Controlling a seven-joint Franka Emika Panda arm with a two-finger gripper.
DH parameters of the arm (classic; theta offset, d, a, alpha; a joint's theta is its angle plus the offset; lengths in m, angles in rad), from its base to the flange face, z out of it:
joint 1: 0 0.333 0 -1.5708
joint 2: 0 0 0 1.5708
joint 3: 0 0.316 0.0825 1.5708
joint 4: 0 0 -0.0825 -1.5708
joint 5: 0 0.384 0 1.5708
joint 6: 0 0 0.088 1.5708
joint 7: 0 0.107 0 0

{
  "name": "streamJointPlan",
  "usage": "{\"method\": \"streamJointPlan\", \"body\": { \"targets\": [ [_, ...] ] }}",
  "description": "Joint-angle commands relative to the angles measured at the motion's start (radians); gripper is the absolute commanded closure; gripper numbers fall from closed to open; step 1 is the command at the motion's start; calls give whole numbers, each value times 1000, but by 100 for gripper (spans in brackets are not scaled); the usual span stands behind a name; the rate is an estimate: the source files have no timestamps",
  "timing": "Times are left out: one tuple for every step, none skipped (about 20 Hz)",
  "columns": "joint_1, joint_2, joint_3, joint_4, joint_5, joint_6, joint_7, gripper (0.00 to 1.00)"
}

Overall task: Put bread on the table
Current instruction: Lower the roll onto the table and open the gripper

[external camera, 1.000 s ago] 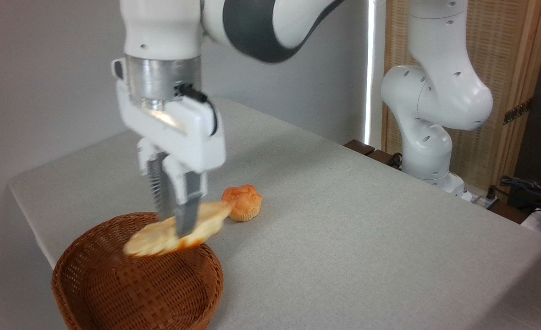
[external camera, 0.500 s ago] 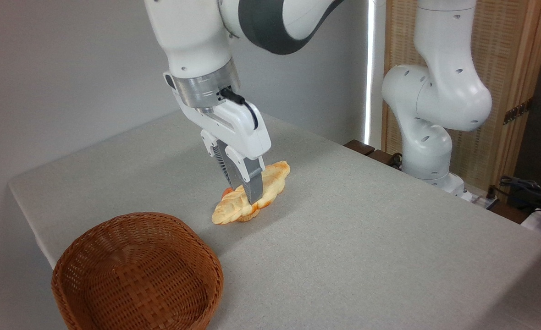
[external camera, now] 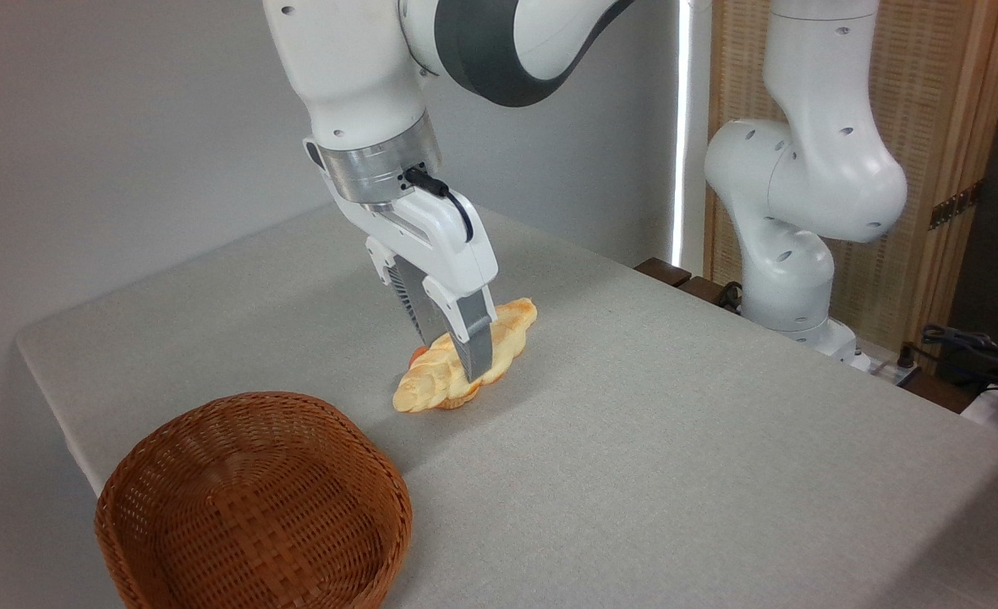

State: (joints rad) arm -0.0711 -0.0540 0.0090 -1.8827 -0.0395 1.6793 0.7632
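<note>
One wicker basket nearest, at the front left corner of the table, round, brown, nothing visible inside. Sits on light grey woven cloth, which covers the whole top.

Further back, near the middle of the table: bread, long, braided, pale golden with tapered ends, lying slantwise, near end pointing toward the basket, far end up and to the right. Well apart from the basket. Low over the cloth or resting on it; cannot tell which for the whole length. Small patch of orange peeking out at the left edge behind the loaf, mostly hidden, too little showing to name.

Gripper down over the loaf's middle, tilted, fingers straddling it from either side, near finger crossing the front of the crust. Opening to release the bread, though contact on the far side hidden.

Above, silver wrist ring, black cable, white arm with a dark grey joint band rising out of the top of the picture.

Farthest, at right: arm's white base beyond the table edge, wooden slatted screen behind it, grey wall at left, dark cables at far right.
</note>
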Motion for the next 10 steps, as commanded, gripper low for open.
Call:
{"method": "streamJointPlan", "body": {
  "targets": [
    [-1,-17,6,4,1,-16,28,0],
    [-1,-17,9,7,1,-16,40,0],
    [-1,-17,12,13,1,-18,45,0],
    [-1,-17,14,26,1,-16,45,0],
    [-1,-17,14,42,3,-16,44,0],
    [-1,-17,15,63,4,-16,44,0],
    [-1,-17,14,88,21,-16,44,0],
    [-1,-15,14,105,42,-16,44,0],
    [-1,-15,14,115,58,-16,42,0],
    [-1,-15,14,119,59,-16,42,0]
  ]
}}
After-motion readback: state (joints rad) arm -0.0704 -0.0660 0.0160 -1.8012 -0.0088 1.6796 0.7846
